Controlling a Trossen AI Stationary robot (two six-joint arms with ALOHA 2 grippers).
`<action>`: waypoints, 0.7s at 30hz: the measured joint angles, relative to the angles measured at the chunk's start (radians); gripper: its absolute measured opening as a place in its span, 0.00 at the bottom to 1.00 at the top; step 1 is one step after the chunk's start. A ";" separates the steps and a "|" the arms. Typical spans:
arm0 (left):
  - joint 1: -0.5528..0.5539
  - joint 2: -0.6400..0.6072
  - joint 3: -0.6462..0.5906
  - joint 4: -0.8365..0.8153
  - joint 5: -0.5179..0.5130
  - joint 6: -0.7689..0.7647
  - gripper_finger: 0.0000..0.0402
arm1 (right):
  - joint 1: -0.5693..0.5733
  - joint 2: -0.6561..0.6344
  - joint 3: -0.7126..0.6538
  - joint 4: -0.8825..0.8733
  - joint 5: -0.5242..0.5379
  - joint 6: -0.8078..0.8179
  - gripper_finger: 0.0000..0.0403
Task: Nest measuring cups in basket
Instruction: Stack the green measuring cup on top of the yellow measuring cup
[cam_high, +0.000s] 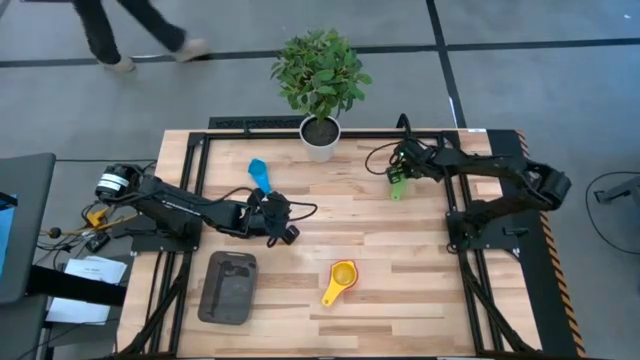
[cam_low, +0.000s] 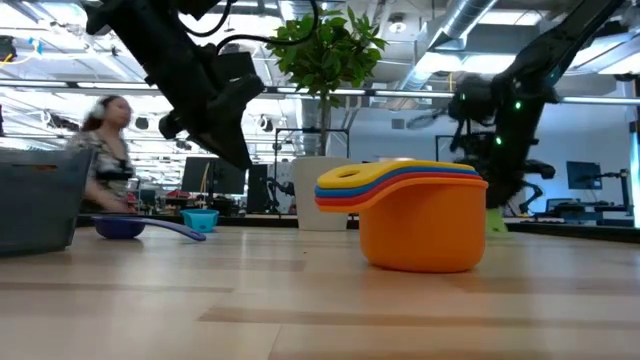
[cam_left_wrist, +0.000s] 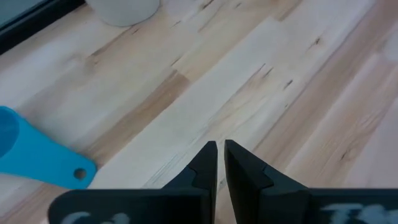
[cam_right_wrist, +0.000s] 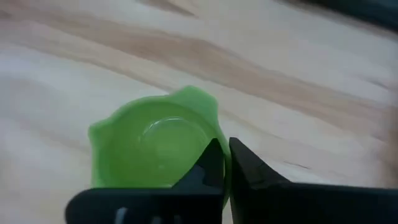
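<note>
The green measuring cup (cam_right_wrist: 155, 146) sits open side up at my right gripper (cam_right_wrist: 225, 152), which is shut on it near the table's far right (cam_high: 398, 185). A nested stack with yellow on top and orange at the bottom (cam_high: 342, 275) (cam_low: 415, 215) stands on the table's near middle. A light blue cup (cam_high: 260, 172) (cam_left_wrist: 37, 163) lies left of the pot. My left gripper (cam_high: 280, 215) (cam_left_wrist: 221, 150) hovers shut just beside it, touching nothing. A dark blue cup (cam_low: 120, 228) rests on the table in the low view. The dark grey basket (cam_high: 228, 287) lies near left. My right gripper pinches the green cup's rim wall (cam_right_wrist: 219, 138), one finger inside the bowl and one outside. The fingers come from above, slanting down. The cup stays upright, its opening facing up. Whether its base rests on the table I cannot tell.
A white plant pot (cam_high: 320, 135) with a leafy plant stands at the far middle edge. Bare wood lies between the stack and the green cup. A person (cam_low: 105, 150) shows beyond the table in the low view, and a person's legs (cam_high: 130, 30) on the floor behind.
</note>
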 joint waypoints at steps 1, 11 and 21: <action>0.000 0.000 0.000 0.016 0.000 0.000 0.05 | 0.030 -0.021 0.000 0.014 0.000 0.014 0.04; 0.000 0.000 0.000 0.275 -0.048 0.174 0.05 | 0.441 -0.149 0.000 0.264 0.249 0.120 0.08; -0.003 0.000 0.001 0.524 -0.001 0.477 0.16 | 0.823 -0.052 0.000 0.589 0.566 -0.076 0.05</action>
